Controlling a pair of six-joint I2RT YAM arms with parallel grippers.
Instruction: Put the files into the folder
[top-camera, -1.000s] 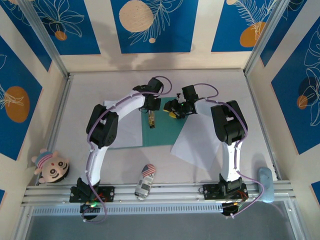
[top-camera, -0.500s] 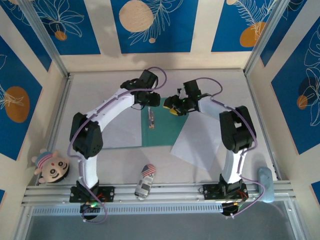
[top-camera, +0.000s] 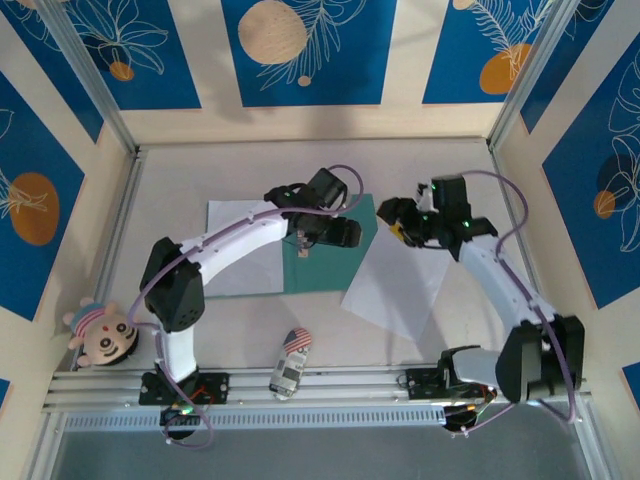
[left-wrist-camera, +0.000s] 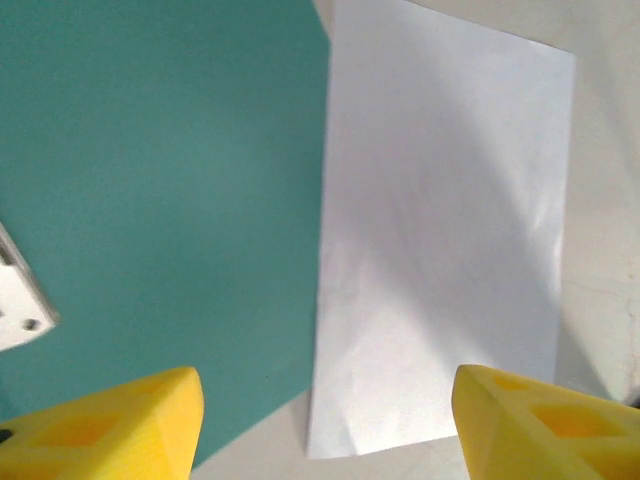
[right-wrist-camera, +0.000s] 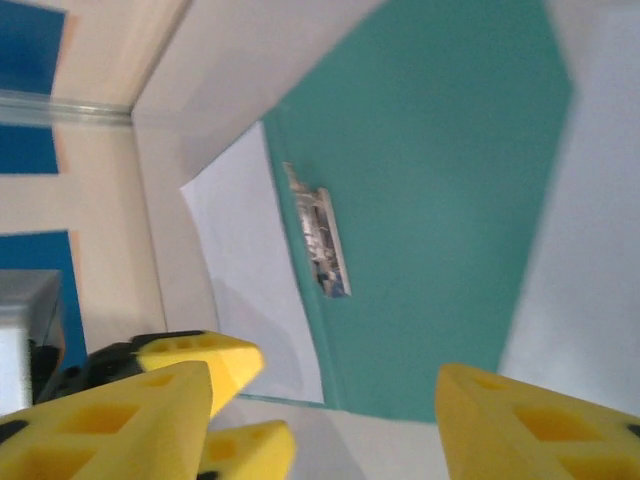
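Folder (top-camera: 325, 272): flat mid-table, teal face bare, metal clip (right-wrist-camera: 318, 230) at its left edge.
Files: one (top-camera: 250, 275) left of clip; one (top-camera: 395, 290) tilted, touching folder's right edge.
Left gripper (left-wrist-camera: 322, 425): spread, empty.
Right gripper (right-wrist-camera: 325, 420): spread, empty.

Bright, even light falls from above, and soft arm shadows lie on and beside the folder (top-camera: 328, 270). Both wrist views blur their near yellow fingertips (left-wrist-camera: 110, 420).

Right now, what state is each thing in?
folder, lying flat, green face showing
left sheet, lying flat at the folder's left edge
right sheet, lying flat, askew at the folder's right edge
left gripper, open, empty
right gripper, open, empty
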